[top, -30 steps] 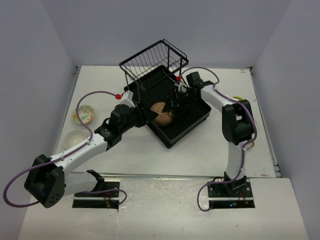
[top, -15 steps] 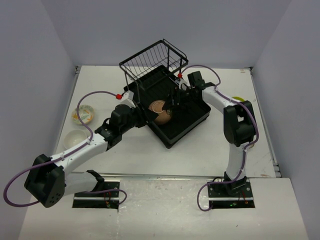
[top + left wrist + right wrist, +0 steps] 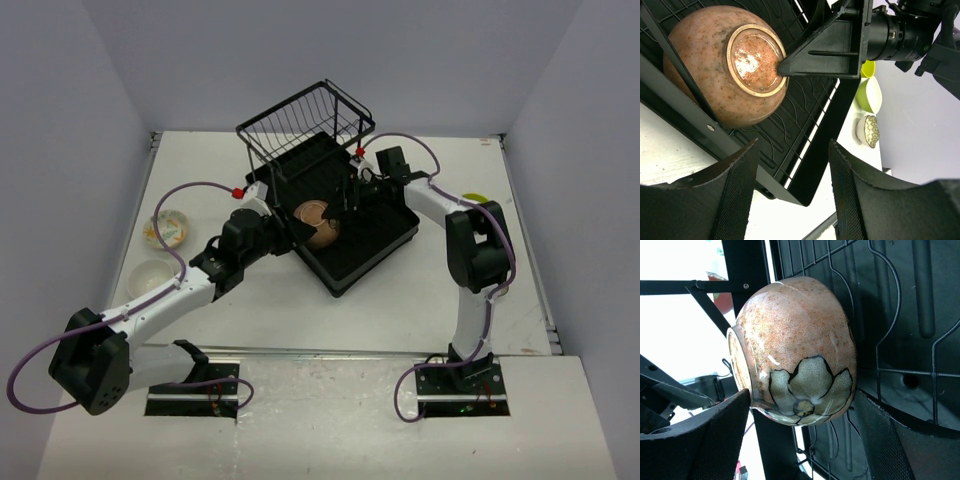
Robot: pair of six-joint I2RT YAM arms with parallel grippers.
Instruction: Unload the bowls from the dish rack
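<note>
Far left on the counter (image 3: pixel 400 300), well clear of everything else, sit two small bowls: a patterned bowl (image 3: pixel 167 228) and, nearer the arms, a white bowl (image 3: pixel 150 275). Both stand upright.

The left arm stretches across to the left side of the rack (image 3: pixel 375 235). The left fingers (image 3: pixel 284 233) are moderately wide and hold nothing. From the left wrist the rack's rim crosses the gap between them, and I can't tell whether either finger touches it.

The rack sits skewed in the middle of the counter, with its wire basket (image 3: pixel 305 115) raised at the far end. Inside the tray, near its left rim, the tan bowl (image 3: pixel 320 228) lies tipped over. Its foot ring is turned up and toward the left arm. The outside is speckled reddish-tan, with a pale petal pattern showing from the right wrist.

The right arm bends in from the right, over the tray. The right fingers (image 3: pixel 345 205) stand wide, one on each side of the tan bowl. From the left wrist, one fingertip is pressed against the edge of the foot ring. The other finger goes behind the bowl, and I can't tell whether it is pinching yet.

Beyond the rack on the right, two green bowls (image 3: pixel 870 92) stand on the counter just beside each other. A small speckled bowl (image 3: pixel 869 131) is next to them. From above, the right arm hides most of that group.
</note>
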